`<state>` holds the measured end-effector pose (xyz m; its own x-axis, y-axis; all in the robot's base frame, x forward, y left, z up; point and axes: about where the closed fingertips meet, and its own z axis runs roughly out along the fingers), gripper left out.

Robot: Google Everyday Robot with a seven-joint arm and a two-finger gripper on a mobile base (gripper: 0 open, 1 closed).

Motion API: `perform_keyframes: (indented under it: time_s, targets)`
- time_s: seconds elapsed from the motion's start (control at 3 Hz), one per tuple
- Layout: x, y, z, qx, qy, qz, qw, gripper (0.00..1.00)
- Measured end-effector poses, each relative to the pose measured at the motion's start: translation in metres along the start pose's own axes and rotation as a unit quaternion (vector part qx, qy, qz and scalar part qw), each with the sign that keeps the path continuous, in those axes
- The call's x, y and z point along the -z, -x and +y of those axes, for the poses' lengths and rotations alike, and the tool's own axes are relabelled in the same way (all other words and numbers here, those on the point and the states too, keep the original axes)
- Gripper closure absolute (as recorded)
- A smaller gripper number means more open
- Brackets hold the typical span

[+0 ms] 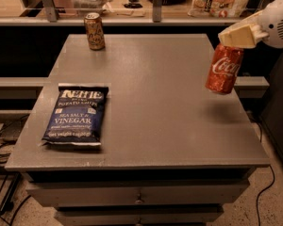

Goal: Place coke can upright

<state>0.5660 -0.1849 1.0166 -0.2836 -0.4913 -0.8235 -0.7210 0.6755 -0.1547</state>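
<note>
My bench (pixel 170 112) bears a chip bag (pixel 75 114) flat front-left; a tan can (pixel 94 31) upright back-left; my gripper (pixel 232 40) holds the coke can (pixel 224 70) above its right edge.
</note>
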Motion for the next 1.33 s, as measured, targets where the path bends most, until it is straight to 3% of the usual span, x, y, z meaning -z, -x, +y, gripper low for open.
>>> perform_keyframes:
  time_s: [0.33,0.67,1.33]
  targets:
    - [-0.005,0.013,0.006,0.045,-0.004,-0.038,0.9982,1.00]
    - [-0.017,0.025,0.015,0.089,-0.009,-0.057,0.9944,1.00]
    - [-0.054,0.027,0.026,0.141,-0.033,-0.068,0.9872,1.00]
